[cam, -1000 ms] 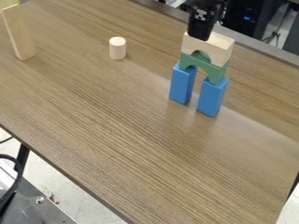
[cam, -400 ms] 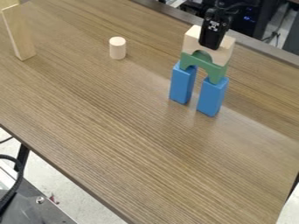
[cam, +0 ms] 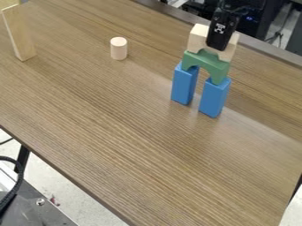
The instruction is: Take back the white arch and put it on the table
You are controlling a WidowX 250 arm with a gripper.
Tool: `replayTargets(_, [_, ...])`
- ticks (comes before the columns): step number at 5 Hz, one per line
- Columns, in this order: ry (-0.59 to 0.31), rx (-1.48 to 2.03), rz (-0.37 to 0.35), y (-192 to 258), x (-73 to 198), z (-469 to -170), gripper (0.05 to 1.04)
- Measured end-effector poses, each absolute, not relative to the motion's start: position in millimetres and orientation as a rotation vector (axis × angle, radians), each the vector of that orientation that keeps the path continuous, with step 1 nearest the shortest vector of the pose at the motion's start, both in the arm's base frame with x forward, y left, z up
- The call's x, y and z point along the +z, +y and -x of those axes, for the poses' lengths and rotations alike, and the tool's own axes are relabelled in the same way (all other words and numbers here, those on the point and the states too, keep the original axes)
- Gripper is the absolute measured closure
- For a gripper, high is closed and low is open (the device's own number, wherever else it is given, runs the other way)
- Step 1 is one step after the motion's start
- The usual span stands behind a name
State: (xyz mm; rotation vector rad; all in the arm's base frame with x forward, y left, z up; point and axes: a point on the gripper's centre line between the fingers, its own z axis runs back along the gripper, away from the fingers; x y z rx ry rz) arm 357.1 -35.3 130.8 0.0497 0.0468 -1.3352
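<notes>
My gripper [cam: 219,46] is at the upper right, in front of the middle of the white arch [cam: 196,39], and is shut on it. That pale wooden arch is just above the green arch [cam: 219,70], slightly off to the right; whether they still touch I cannot tell. Two upright blue blocks, a left one [cam: 184,84] and a right one [cam: 213,98], bear the green arch like legs. The black gripper hides the middle of the white arch.
A small pale cylinder [cam: 118,48] stands on the wooden table [cam: 118,114] left of the stack. At the upper left is a tall pale plank [cam: 19,33]. The table's back edge runs behind the stack.
The gripper has come down and to the right onto the white arch. Since the last earlier frame the white arch has shifted slightly up and right with it; the green arch and blue blocks stay put.
</notes>
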Motion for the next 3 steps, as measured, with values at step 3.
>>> replayTargets(3, [-0.021,-1.234,-0.050,-23.6,150.3,-369.8,0.521])
